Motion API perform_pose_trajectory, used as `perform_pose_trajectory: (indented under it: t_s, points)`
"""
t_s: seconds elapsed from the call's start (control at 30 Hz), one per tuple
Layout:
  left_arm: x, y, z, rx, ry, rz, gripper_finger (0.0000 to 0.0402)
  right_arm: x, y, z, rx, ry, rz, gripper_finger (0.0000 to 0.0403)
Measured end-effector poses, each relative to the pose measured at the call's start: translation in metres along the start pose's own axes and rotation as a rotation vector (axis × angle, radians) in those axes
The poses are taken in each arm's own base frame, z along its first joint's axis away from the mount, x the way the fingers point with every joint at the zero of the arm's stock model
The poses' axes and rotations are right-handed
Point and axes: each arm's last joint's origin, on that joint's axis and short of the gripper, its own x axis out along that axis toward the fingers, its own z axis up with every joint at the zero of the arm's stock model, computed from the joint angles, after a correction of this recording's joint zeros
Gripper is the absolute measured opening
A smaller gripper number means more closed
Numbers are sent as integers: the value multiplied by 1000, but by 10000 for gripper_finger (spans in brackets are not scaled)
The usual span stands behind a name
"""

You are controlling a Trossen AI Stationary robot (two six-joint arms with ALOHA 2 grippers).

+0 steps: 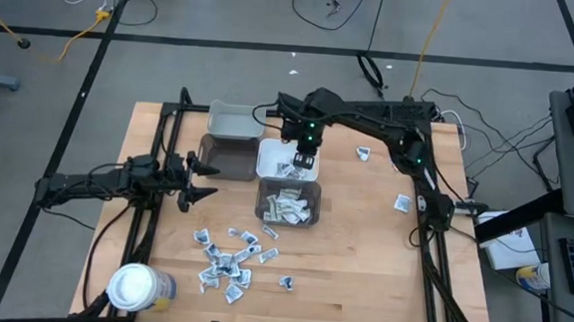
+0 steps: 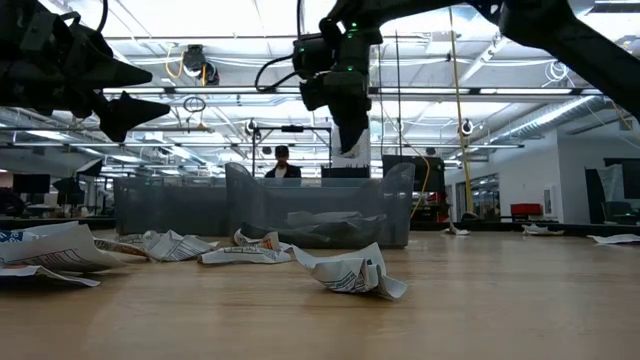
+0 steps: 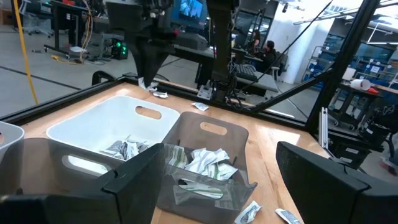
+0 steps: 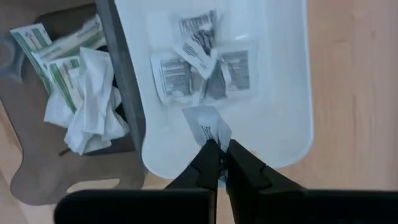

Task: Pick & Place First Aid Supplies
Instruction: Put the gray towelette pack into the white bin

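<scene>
The right gripper (image 4: 219,149), frame centre, hangs over the white bin (image 4: 283,118), jaws clenched on a packet (image 4: 210,127); the left gripper (image 1: 194,180), mid-left, waits with jaws released.

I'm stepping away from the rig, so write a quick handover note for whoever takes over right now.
Right gripper: shut on a white packet, hanging above the white bin.
Left gripper: open, holding nothing, waiting over the table's left side.
Done: a few packets lie in the white bin; the grey bin nearer the front holds green-striped packets.
Left: drop the held packet; loose packets lie scattered at the front of the table, and two strays lie on the right side.
</scene>
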Motion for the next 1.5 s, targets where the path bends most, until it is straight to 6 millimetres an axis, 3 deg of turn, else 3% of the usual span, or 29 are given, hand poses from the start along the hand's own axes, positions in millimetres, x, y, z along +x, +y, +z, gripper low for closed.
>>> perform_pose_trajectory:
  t_s: [0.2,0.57,0.83,1.0,1.3,1.5]
  points:
    - [0,0,0,0,0,0,310,8,0,2,0,-4,-3,6]
    - [0,0,0,0,0,0,310,68,4,7,-29,-20,-9,6]
    - [0,0,0,0,1,0,310,88,3,4,-79,4,-121,25]
    - [0,0,0,0,0,0,310,87,3,5,-88,-9,-132,70]
    - [0,0,0,0,0,0,310,87,3,5,-70,-10,-131,205]
    - [0,0,0,0,0,0,310,85,4,6,-75,-19,-133,246]
